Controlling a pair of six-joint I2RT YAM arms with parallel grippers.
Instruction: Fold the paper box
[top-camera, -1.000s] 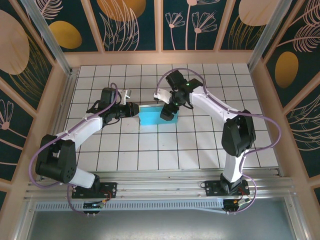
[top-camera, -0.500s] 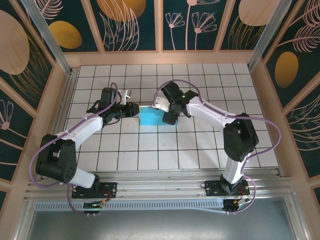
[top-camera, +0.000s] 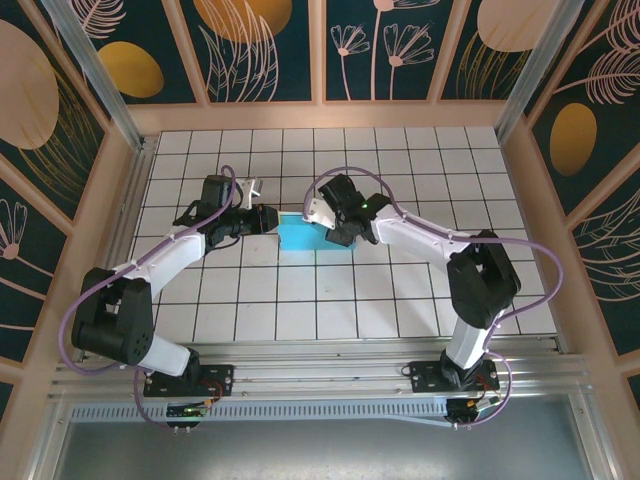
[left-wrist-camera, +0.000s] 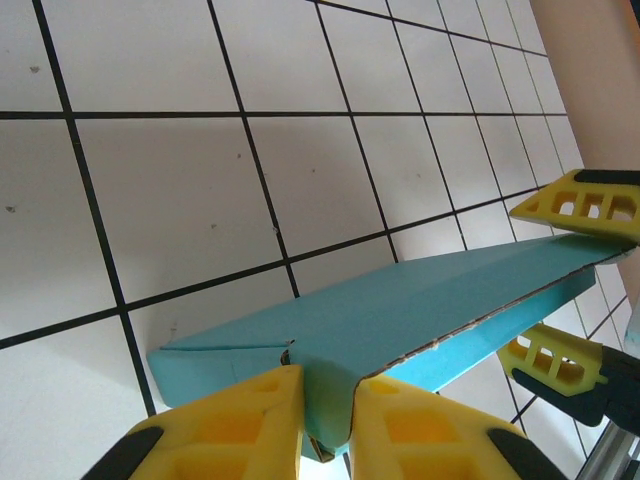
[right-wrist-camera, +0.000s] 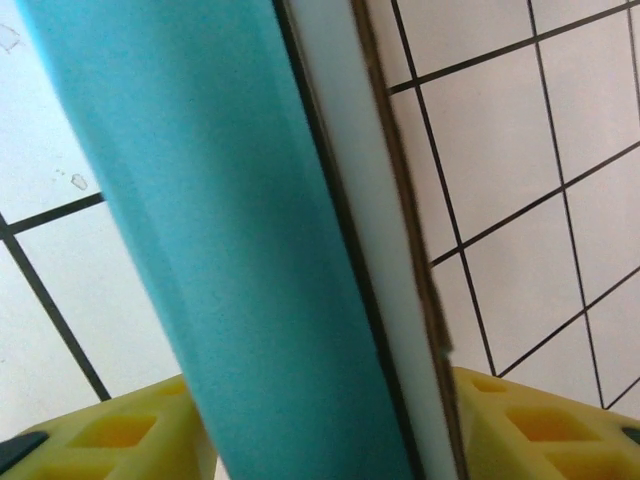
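L tool (left-wrist-camera: 325, 388) clamps paper box (left-wrist-camera: 400, 310) corner; R tool (right-wrist-camera: 320, 430) straddles opposite end, grip unclear.

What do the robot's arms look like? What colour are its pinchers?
The left arm and right arm are white tubes with chunky black joints. A thin purple cable loops along each. The left end effector and right end effector have yellow fingers with little square holes.
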